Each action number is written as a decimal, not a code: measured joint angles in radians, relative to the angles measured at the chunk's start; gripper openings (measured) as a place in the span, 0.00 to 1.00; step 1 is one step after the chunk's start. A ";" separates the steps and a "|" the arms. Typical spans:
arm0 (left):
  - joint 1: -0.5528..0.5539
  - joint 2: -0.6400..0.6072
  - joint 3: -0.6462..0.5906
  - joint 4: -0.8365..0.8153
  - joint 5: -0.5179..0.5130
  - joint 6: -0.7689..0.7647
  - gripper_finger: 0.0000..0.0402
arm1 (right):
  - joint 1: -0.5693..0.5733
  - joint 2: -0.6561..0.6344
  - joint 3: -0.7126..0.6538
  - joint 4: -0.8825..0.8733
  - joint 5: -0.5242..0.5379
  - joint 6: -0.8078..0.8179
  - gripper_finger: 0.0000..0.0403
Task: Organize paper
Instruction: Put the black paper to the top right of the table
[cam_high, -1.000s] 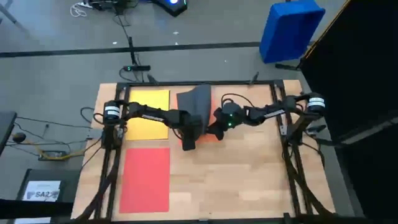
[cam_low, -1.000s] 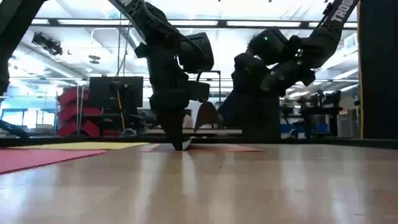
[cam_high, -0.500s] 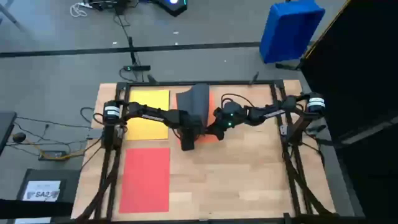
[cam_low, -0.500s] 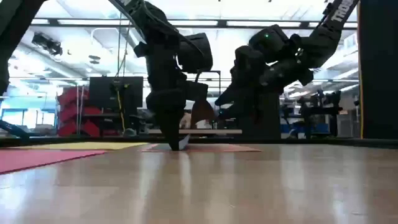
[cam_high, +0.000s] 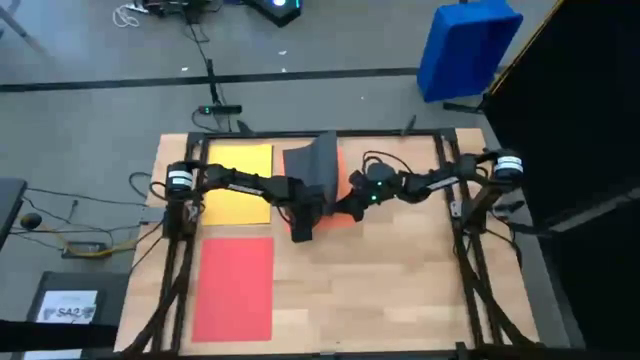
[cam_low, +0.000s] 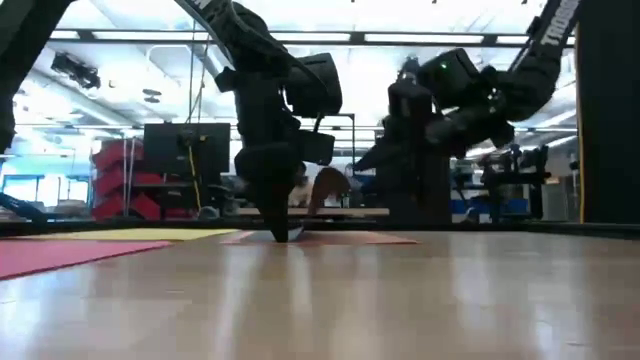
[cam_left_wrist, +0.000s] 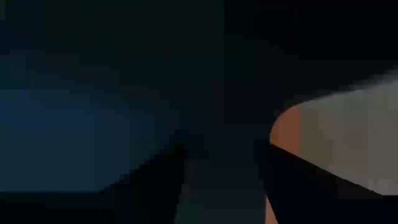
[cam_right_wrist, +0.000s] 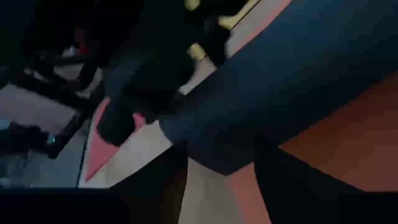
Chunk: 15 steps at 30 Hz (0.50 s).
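Observation:
A dark grey sheet of paper (cam_high: 315, 168) stands bent up from the table's middle, over an orange sheet (cam_high: 346, 184) that lies flat. My left gripper (cam_high: 300, 231) points down at the dark sheet's near end, its fingers apart, tips at the table (cam_low: 281, 235). My right gripper (cam_high: 339, 208) comes in from the right, nearly level, open, with the dark sheet's raised edge (cam_right_wrist: 217, 146) in front of the gap between its fingers. A yellow sheet (cam_high: 238, 183) lies flat at the far left and a red one (cam_high: 235, 288) at the near left. My left gripper stands with both fingertips (cam_low: 278, 232) down on the table at the dark sheet's near end, coming from above. The sheet rises from there and fills the left wrist view (cam_left_wrist: 124, 93). Whether the tips are on the sheet or beside it is hidden. My right gripper has the dark sheet's curled, raised edge (cam_right_wrist: 205, 140) just beyond its spread fingers; I cannot tell whether either finger touches it.
A blue bin (cam_high: 467, 45) stands on the floor beyond the far right corner. A white-labelled box (cam_high: 68, 310) sits on the floor at the left. Bare wood shows on the table's right half (cam_high: 400, 290). A black frame rims the table (cam_high: 300, 134).
My right gripper has drawn back a little toward the table's right edge and has rolled about its own line, its fingers still at the dark sheet's raised edge. The dark sheet stays bent up.

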 joint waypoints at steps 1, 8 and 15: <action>0.000 0.000 0.000 0.002 0.000 0.000 0.46 | -0.007 0.000 -0.014 0.029 0.001 0.012 0.38; 0.000 0.001 -0.001 0.033 0.000 0.000 0.46 | -0.022 0.028 -0.058 0.175 0.007 0.069 0.38; 0.000 0.001 -0.001 0.040 -0.001 0.000 0.46 | -0.022 0.208 -0.053 0.417 -0.071 0.182 0.38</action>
